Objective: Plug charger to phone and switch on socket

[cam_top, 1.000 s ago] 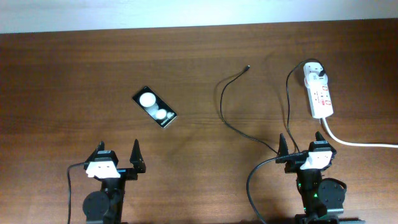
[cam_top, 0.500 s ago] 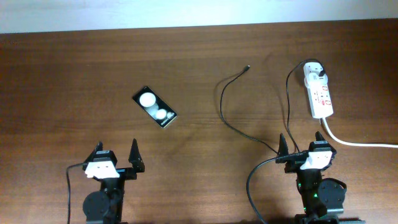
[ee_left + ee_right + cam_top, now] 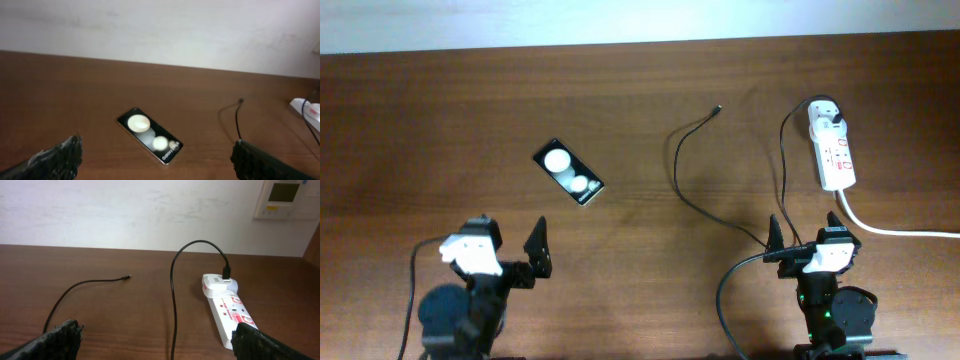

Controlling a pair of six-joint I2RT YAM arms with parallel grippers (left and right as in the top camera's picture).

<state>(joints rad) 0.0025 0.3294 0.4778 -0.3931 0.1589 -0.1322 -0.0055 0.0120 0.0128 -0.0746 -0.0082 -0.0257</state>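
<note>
The phone (image 3: 568,172) lies flat on the wooden table, a black slab with two white round spots; it also shows in the left wrist view (image 3: 150,135), ahead of my open, empty left gripper (image 3: 510,250). The charger cable (image 3: 678,180) runs in a loop, its plug tip (image 3: 719,108) free on the table; the tip also shows in the right wrist view (image 3: 128,277). The white socket strip (image 3: 832,152) lies at the right, with a white plug in its far end (image 3: 216,282). My right gripper (image 3: 805,232) is open and empty, near the strip's near end.
The thick white cord (image 3: 900,230) leaves the strip toward the right edge. A thicker black robot cable (image 3: 728,300) curls by the right arm's base. A white wall backs the table's far edge, with a wall panel (image 3: 282,197).
My left arm has turned and shifted a little left at its base. The phone, cable, socket and right arm have not moved.
</note>
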